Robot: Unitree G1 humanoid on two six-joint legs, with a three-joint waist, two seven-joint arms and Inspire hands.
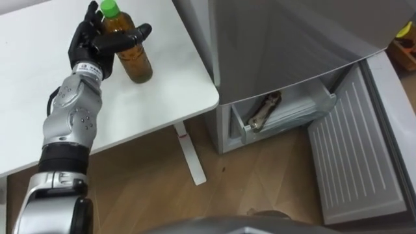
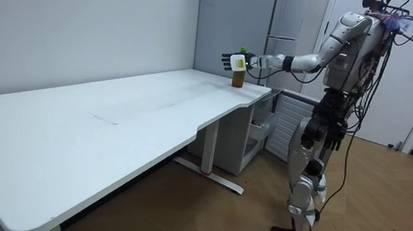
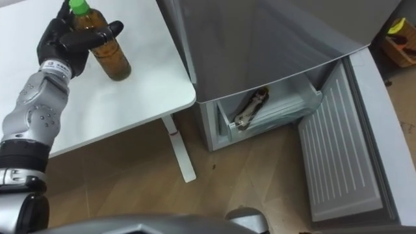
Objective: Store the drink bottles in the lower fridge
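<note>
status: early stage. the bottle (image 1: 133, 62) of brown drink, with a green cap, stands upright on the table (image 1: 39, 97), near the corner next to the fridge (image 1: 279, 39). the left hand (image 1: 97, 40) is open at its upper part, thumb across the front and fingers behind. the lower door (image 1: 354, 149) is open. one long brownish item (image 1: 263, 112) lies in the lower compartment (image 1: 292, 107); what it is cannot be told. remaining: grasp and lift the bottle, carry it over, place it inside.

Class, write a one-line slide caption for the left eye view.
Left hand reaches around bottle on white table; lower fridge door open.
</note>
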